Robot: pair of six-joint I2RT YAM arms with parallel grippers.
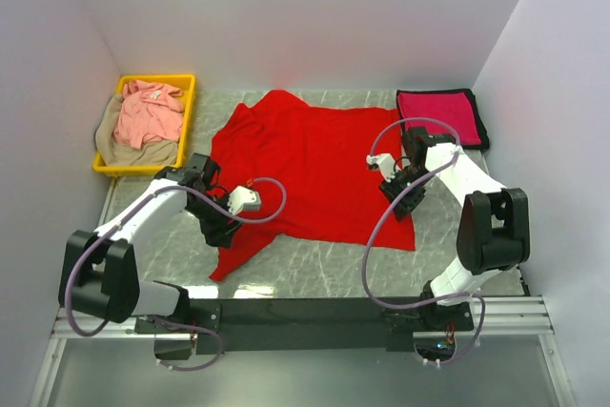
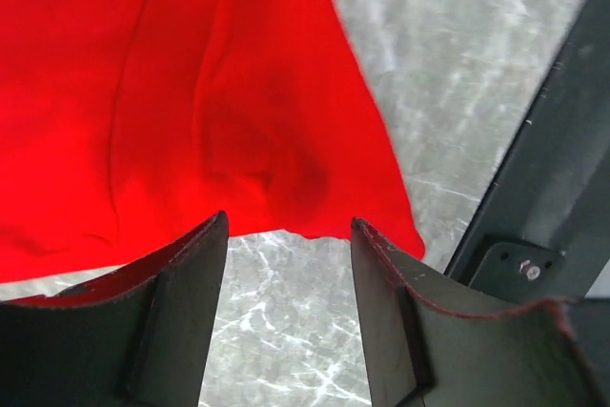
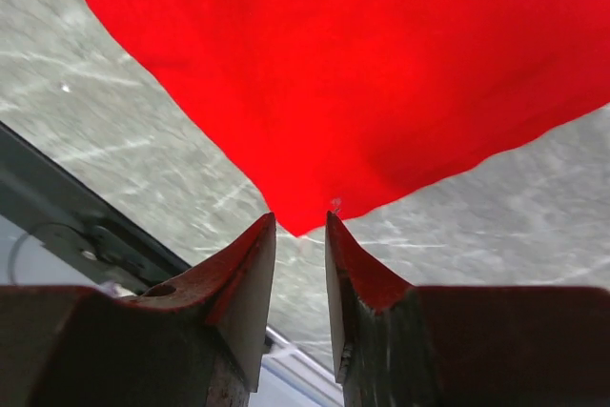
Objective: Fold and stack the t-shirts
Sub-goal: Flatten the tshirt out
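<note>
Bright red t-shirt (image 1: 310, 164) lies spread across the middle of the desk (image 1: 315, 278), rumpled along its left side, its near side edge towards the arms. The step in hand looks to be taking that edge for the first fold. The left hand (image 2: 286, 221) is about half open, the shirt's edge just past its fingertips and nothing gripped. The right hand (image 3: 298, 219) is drawn nearly together, the shirt's near right corner sitting at the narrow gap between its tips; I judge it not yet pinched. Next, each hand must close on cloth alone, low against the desk, then both lift together so the edge carries evenly. The crimson-magenta t-shirt (image 1: 440, 113) lies folded at the far right. The salmon pink t-shirt (image 1: 148, 113) sits atop the tan t-shirt (image 1: 133, 152) in the yellow bin (image 1: 157, 78), the tan one mostly covered. From above, both hands' fingertips are hidden by their own wrists, and the red shirt's near left corner is twisted, its layers hard to make out
</note>
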